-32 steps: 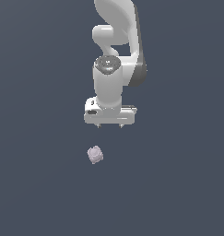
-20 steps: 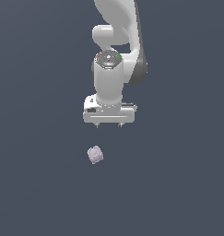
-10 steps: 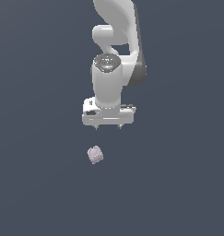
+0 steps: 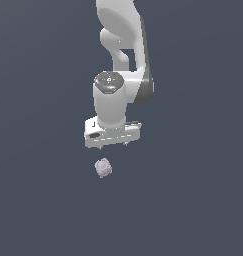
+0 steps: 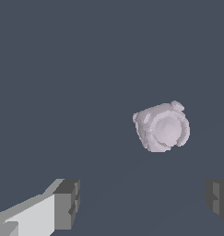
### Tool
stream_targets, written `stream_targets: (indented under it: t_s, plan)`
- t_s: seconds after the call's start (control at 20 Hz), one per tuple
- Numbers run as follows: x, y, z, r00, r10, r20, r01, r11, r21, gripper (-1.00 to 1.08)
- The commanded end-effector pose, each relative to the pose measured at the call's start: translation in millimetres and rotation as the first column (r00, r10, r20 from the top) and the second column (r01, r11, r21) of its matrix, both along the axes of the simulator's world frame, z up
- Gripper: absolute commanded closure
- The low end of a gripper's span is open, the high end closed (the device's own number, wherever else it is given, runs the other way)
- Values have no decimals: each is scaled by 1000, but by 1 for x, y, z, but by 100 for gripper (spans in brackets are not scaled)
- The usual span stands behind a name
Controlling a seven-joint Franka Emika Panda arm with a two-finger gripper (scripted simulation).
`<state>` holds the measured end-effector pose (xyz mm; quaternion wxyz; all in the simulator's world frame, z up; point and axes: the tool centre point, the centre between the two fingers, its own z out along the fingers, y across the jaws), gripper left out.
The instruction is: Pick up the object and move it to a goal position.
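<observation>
The object is a small pale pinkish-lilac lumpy blob lying on the dark grey floor. My white gripper hangs just above it and slightly to the exterior view's right, not touching it. In the wrist view the object lies ahead of the two grey fingertips, which stand wide apart with nothing between them. The gripper is open and empty.
Only the flat dark grey floor surrounds the object. The white arm rises above the gripper. No goal marker shows.
The gripper has come down toward the object and shifted slightly to the exterior view's left. The object has not moved.
</observation>
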<state>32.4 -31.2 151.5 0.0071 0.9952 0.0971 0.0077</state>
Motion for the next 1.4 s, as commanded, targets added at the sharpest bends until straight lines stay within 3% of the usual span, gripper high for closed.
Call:
stream_targets:
  t_s: [0.0, 0.65, 1.35]
  plan:
    - [8, -7, -9, 999, 52, -4, -52, 999, 0, -92]
    - [40, -41, -52, 961, 278, -16, -278, 961, 9, -92]
    - [45, -49, -67, 948, 318, -17, -318, 948, 13, -92]
